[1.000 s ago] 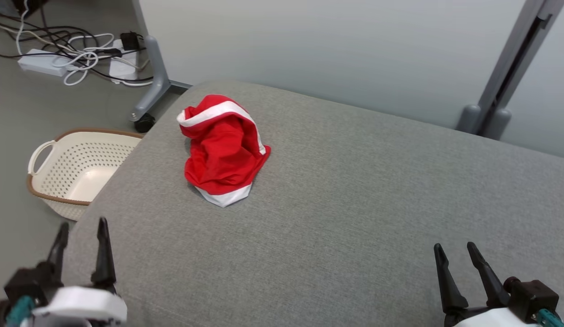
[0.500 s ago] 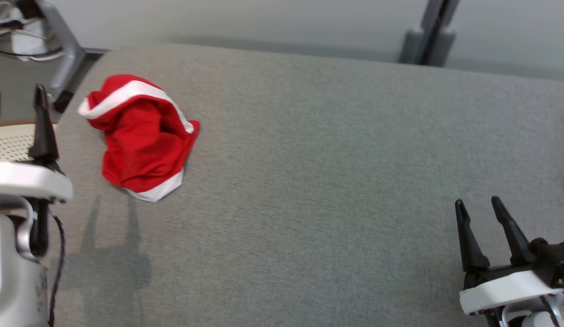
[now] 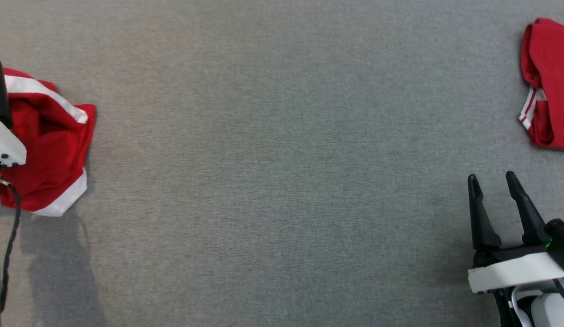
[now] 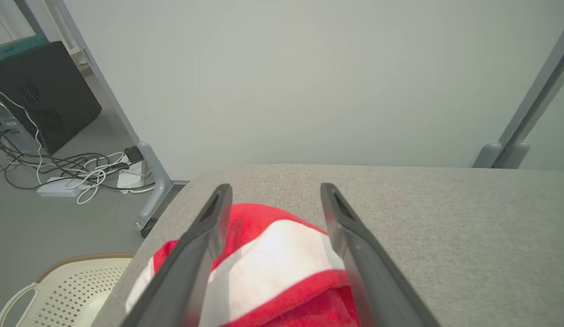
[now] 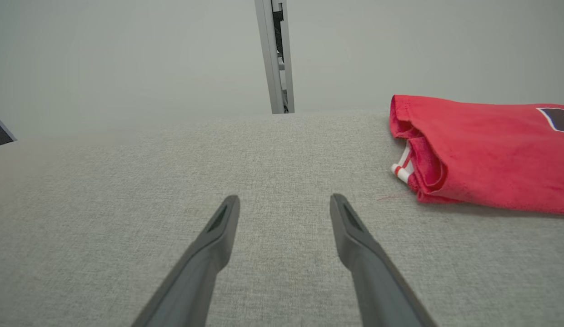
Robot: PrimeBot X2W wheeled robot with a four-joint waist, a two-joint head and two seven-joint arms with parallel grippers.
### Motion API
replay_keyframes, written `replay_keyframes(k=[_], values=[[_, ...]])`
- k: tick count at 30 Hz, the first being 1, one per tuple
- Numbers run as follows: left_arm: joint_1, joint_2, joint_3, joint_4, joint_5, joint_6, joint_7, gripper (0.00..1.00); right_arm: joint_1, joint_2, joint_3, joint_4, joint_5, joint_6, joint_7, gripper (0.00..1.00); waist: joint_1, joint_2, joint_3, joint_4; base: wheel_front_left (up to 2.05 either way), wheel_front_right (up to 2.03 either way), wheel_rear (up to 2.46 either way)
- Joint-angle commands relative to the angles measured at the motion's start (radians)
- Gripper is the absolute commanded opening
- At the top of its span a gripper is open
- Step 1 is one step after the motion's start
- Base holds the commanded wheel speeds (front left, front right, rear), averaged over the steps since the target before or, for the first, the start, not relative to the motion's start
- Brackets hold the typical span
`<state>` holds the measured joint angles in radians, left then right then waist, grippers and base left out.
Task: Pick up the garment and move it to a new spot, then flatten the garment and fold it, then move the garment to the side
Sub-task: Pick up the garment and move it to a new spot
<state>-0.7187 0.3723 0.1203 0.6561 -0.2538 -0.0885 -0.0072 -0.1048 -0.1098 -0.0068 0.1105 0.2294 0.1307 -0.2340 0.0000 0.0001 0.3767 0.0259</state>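
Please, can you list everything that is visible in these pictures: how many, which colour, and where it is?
crumpled garment: one, red with white bands, at the left end of the cushion
folded garment: one, red with white trim, at the right end of the cushion
cushion: one, grey fabric, under both garments
basket: one, cream with a brown rim, on the floor by the cushion's left end
cables: a tangle, black and white, on the floor beyond the basket
computer case: one, black, behind the cables
wall panels: two, pale grey, behind the cushion
left gripper: one, dark fingers, open, crumpled garment seen between them
right gripper: one, dark fingers, open, over bare cushion
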Motion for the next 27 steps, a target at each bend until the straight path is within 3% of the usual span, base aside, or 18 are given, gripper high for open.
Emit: replay_keyframes(k=[1,9,16,17,18,20,24,27], values=[[-0.02,0.012,-0.002,0.008,0.003,-0.006,0.007,1.0,-0.017,-0.004,-0.002,-0.002,-0.001,0.0,-0.005,1.0,0.0,-0.0001,0.024,-0.025,0.0,0.0,0.0],[-0.063,0.035,-0.029,0.137,-0.025,-0.012,0.272,1.0,-0.033,-0.004,-0.005,0.004,0.0,0.0,-0.012,1.0,0.0,-0.0001,0.028,-0.04,0.0,0.0,0.0],[-0.049,0.021,-0.045,0.186,-0.057,-0.01,0.484,1.0,-0.04,0.0,0.0,0.009,-0.002,0.0,-0.014,1.0,0.0,-0.0001,0.022,-0.04,0.0,0.0,0.0],[-0.038,0.018,-0.049,0.189,-0.057,-0.008,0.506,0.96,-0.041,0.0,0.001,0.009,-0.002,0.0,-0.014,1.0,0.0,-0.0001,0.022,-0.04,0.0,0.0,0.0],[-0.03,0.019,-0.05,0.189,-0.058,-0.003,0.521,0.7,-0.043,0.0,0.003,0.011,-0.002,0.0,-0.014,1.0,0.0,-0.0001,0.022,-0.04,0.0,0.0,0.0],[-0.018,0.017,-0.051,0.182,-0.062,0.002,0.531,0.0,-0.046,0.001,0.006,0.011,-0.002,0.0,-0.013,1.0,0.0,-0.0001,0.021,-0.041,0.0,0.0,0.0],[-0.01,0.019,-0.056,0.165,-0.059,0.007,0.521,0.0,-0.047,0.003,0.008,0.016,-0.003,0.0,-0.013,1.0,0.0,-0.0001,0.014,-0.04,0.0,0.0,0.0],[-0.011,0.034,-0.056,0.121,-0.04,0.027,0.444,0.0,-0.044,0.004,0.008,0.019,0.001,0.0,-0.016,1.0,0.0,-0.0001,-0.003,-0.037,0.0,0.0,0.0]])
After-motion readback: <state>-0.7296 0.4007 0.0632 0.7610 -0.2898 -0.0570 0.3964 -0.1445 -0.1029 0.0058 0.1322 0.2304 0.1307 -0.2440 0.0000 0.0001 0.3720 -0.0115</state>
